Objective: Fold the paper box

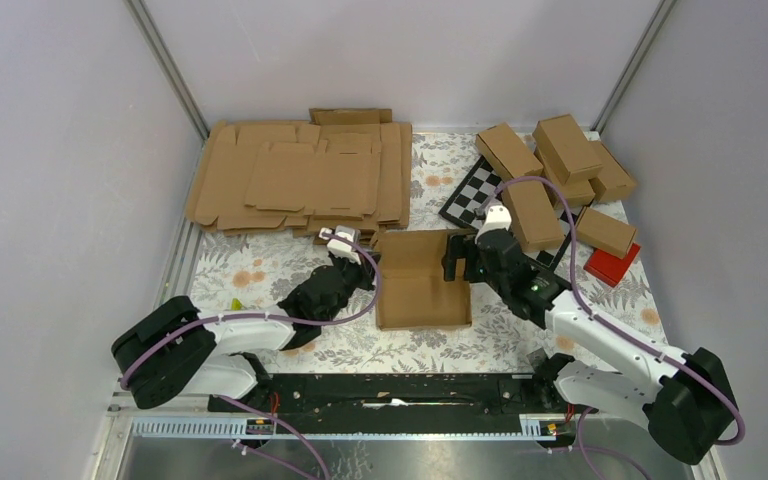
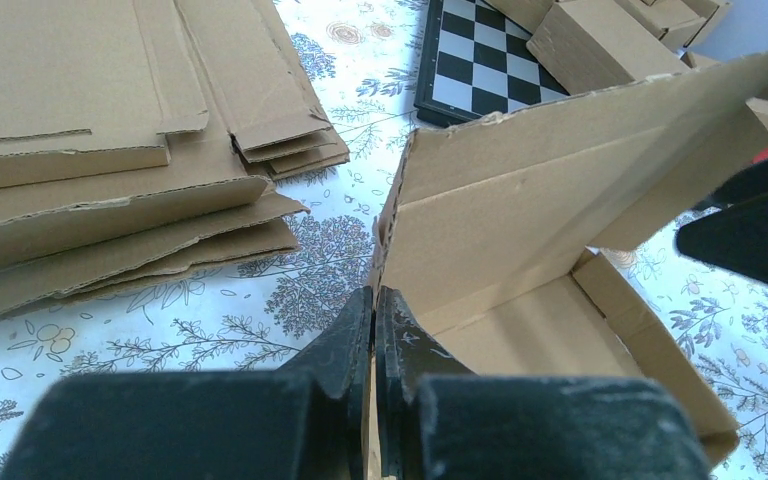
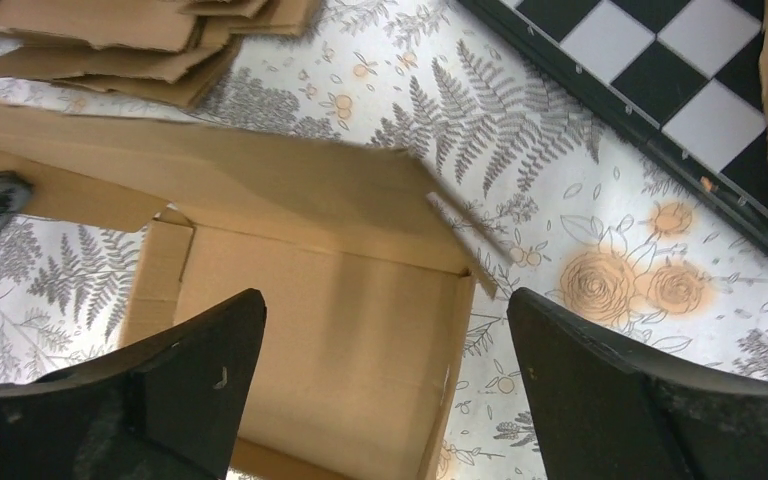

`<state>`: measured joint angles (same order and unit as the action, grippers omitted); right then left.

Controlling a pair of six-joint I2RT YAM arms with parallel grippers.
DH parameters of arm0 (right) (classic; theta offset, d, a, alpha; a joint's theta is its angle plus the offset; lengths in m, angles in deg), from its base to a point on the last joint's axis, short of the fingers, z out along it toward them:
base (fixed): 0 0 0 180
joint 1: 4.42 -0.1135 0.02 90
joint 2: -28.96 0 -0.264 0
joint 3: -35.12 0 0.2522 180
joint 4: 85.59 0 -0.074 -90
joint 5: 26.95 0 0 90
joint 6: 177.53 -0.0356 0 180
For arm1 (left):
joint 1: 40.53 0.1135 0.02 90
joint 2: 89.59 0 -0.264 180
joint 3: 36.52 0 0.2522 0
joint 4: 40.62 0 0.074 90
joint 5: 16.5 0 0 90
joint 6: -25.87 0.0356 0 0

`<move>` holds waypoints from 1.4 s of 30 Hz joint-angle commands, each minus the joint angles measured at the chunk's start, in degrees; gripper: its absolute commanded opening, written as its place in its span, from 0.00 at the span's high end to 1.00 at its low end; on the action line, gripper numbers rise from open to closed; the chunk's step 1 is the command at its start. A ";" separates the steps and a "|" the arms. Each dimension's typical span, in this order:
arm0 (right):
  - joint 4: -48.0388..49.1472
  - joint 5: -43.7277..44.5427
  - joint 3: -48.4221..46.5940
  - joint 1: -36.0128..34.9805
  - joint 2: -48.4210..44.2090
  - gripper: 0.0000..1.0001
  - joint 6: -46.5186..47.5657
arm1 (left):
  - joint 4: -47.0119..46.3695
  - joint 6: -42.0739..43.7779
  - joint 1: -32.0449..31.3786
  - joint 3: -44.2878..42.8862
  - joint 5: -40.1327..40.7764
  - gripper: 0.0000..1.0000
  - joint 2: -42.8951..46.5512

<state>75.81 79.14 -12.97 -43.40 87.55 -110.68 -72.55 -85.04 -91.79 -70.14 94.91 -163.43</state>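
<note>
The paper box (image 1: 422, 285) lies on the flowered cloth between the arms as a shallow open tray, with a long back flap (image 2: 560, 180) standing up. My left gripper (image 1: 368, 266) is shut on the back flap's left edge. In the left wrist view a thin cardboard edge shows between the pressed fingertips (image 2: 374, 310). My right gripper (image 1: 457, 260) hangs open over the box's right side. In the right wrist view the gripper (image 3: 385, 325) straddles the right wall of the paper box (image 3: 330, 290), and its fingers (image 3: 210, 350) touch no cardboard.
A thick pile of flat cardboard blanks (image 1: 300, 175) lies at the back left. Several folded brown cartons (image 1: 560, 165) are stacked at the back right beside a checkerboard (image 1: 472, 190) and a red box (image 1: 612, 264). Grey walls close in the table.
</note>
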 commanded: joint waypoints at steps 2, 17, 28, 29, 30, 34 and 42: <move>-12.01 -3.23 -10.53 -0.08 -1.98 0.00 8.80 | 0.21 4.03 -0.06 -2.40 -1.63 1.00 1.35; -30.46 -3.82 -38.51 8.64 11.45 0.01 4.50 | 2.36 10.97 -0.06 -4.75 -3.39 1.00 0.39; -29.58 -8.16 -40.09 15.69 20.31 0.00 -15.08 | 0.49 12.14 -0.17 -3.84 -5.31 1.00 0.59; -29.00 -8.57 -39.52 15.76 21.05 0.00 -14.92 | 0.32 12.38 -0.19 -3.73 -5.40 1.00 0.67; -28.66 -9.40 -39.14 15.84 21.70 0.00 -14.89 | 0.27 12.60 -0.19 -3.70 -5.41 1.00 0.71; -28.67 -13.06 -37.54 15.95 23.03 0.01 -16.14 | 0.00 12.96 -0.30 -3.61 -5.42 1.00 0.85; -28.48 -14.78 -31.50 16.00 21.12 0.07 -19.03 | -0.61 12.13 -0.51 -3.85 -6.38 1.00 0.51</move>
<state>46.92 66.51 -46.26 -27.71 110.45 -127.36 -69.04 -73.00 -91.95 -72.78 90.12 -163.45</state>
